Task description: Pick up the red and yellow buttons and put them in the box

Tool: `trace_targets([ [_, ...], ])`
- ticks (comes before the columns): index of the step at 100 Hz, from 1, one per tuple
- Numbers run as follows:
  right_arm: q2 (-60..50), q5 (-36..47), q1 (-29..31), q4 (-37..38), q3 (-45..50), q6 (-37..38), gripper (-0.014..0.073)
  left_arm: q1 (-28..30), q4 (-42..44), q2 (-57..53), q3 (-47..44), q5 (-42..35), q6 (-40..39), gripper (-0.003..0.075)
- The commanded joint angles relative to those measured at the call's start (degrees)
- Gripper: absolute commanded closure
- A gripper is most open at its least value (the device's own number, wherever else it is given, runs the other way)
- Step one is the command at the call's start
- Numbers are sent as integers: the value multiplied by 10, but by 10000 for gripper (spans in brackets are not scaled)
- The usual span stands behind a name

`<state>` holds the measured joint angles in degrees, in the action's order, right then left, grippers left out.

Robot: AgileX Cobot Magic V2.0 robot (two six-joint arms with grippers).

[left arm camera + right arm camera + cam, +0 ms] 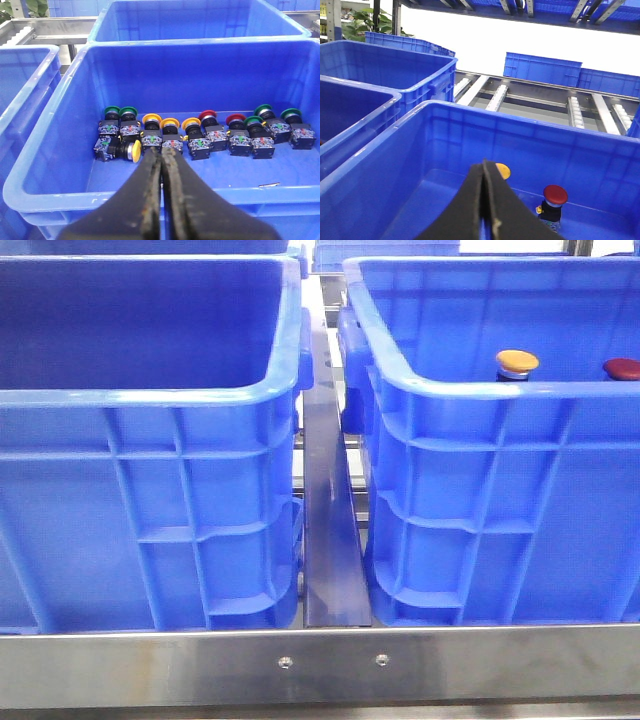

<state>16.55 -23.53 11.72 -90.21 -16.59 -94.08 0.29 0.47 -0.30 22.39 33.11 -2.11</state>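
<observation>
Roller shelving (535,100) behind — many buttons (200,135) left-wrist only.

A yellow-orange domed push button (517,362) and a dark red domed push button (622,368) stand upright, apart, inside the right-hand ribbed blue plastic crate (500,500).

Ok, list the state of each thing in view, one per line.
left gripper: fingers shut, empty, above the supply crate.
right gripper: fingers shut, empty, over the box.
yellow button: upright in the box.
red button: upright in the box, apart from the yellow one.
box: open-topped, holding both buttons.
supply crate: holds green, yellow and red buttons.
</observation>
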Motion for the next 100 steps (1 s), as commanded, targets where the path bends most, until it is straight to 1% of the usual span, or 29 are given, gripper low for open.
trace_targets([
  [1,4,-3,2,-14,-16,-1,661,0,-5,-12,14,-45,-5,739],
  [27,4,-3,2,-14,-16,-1,661,0,-5,-12,14,-37,-5,739],
  [32,4,-3,2,-14,-16,-1,661,0,-5,-12,11,-46,-5,739],
  [49,4,-3,2,-14,-16,-1,661,4,-5,-12,-42,-139,-5,739],
  [62,4,-3,2,-14,-16,-1,661,5,-5,-16,-100,-149,-5,739],
  [67,4,-3,2,-14,-16,-1,661,5,-8,-19,-134,-173,-5,739],
  [79,4,-3,2,-14,-16,-1,661,5,-8,-19,-214,-304,-5,739],
  [86,4,-3,2,-14,-16,-1,661,5,-8,-19,-253,-360,-5,739],
  [88,4,-3,2,-14,-16,-1,661,5,-8,-19,-250,-352,-5,739],
  [89,4,-3,2,-14,-16,-1,661,5,-8,-19,-249,-331,-5,739],
  [91,4,-3,2,-14,-16,-1,661,5,-8,-19,-246,-319,-5,739],
  [96,4,-4,2,-14,-16,-1,661,5,-8,-19,-250,-331,-5,739],
  [100,4,-5,2,-14,-16,-1,661,5,-8,-19,-250,-324,-5,739],
])
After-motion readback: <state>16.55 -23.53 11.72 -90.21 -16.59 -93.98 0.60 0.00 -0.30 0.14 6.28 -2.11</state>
